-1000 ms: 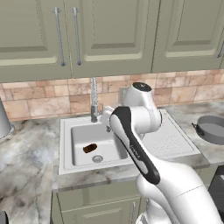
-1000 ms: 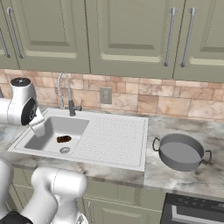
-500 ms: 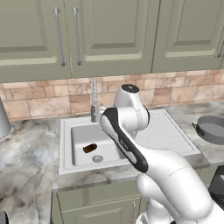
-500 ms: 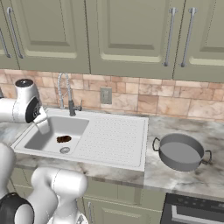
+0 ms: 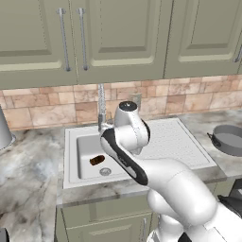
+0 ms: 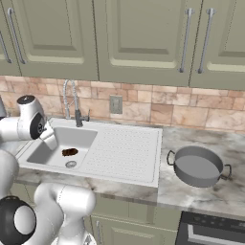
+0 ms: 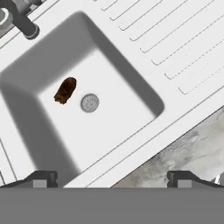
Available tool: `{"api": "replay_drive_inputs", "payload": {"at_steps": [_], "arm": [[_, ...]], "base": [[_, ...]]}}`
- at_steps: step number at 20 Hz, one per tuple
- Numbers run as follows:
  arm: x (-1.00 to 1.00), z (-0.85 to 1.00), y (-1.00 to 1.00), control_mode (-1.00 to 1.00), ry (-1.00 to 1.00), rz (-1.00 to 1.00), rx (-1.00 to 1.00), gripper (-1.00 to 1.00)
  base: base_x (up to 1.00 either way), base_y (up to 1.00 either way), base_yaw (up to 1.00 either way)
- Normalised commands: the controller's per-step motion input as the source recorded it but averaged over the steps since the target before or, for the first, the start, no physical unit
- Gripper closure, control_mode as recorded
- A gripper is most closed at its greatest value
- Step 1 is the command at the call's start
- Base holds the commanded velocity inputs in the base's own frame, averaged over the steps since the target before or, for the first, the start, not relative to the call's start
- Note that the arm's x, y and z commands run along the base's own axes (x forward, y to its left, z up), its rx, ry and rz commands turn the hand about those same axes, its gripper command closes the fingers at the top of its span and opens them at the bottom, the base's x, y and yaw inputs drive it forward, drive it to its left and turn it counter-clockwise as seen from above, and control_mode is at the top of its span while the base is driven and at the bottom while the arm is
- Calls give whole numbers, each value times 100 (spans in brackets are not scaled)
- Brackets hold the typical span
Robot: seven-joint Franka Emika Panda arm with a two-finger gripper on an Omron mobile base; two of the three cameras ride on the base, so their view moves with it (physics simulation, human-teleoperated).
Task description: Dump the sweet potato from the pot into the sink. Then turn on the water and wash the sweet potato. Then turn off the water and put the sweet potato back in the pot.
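Observation:
The sweet potato (image 7: pixel 65 90) lies on the floor of the sink (image 7: pixel 113 127), just beside the round drain (image 7: pixel 89 103). Seen from the base, the sweet potato (image 6: pixel 70 152) (image 5: pixel 97 160) rests left of centre in the basin (image 6: pixel 79 139). My gripper (image 7: pixel 113 178) hangs above the sink's front rim, open, with nothing between its fingers. From the right it shows as the gripper (image 6: pixel 49 139) at the basin's left side. The pot (image 6: pixel 197 166) stands empty on the counter to the right of the drainboard. No water runs from the faucet (image 6: pixel 72 101).
The ribbed drainboard (image 6: pixel 127 152) joins the sink on the right. The faucet base (image 7: pixel 26 26) rises at the basin's back edge. A pale grey cylinder (image 5: pixel 4 130) stands at the far left of the counter. My white arm (image 5: pixel 142 165) crosses in front of the sink.
My hand has come down a little over the sink. The sweet potato and the pot have not moved.

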Motion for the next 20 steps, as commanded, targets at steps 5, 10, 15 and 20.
{"api": "replay_drive_inputs", "payload": {"at_steps": [5, 10, 15, 20], "arm": [[35, -32, 6, -100, 0, -3, -4, -100], [41, -22, 6, -100, 0, -1, 0, -100], [47, -19, 6, -100, 5, 0, 0, -100], [41, -25, 11, -100, 3, 0, 0, -100]], "base": [[0, 0, 0], [0, 0, 0], [0, 0, 0], [0, 0, 0]]}}
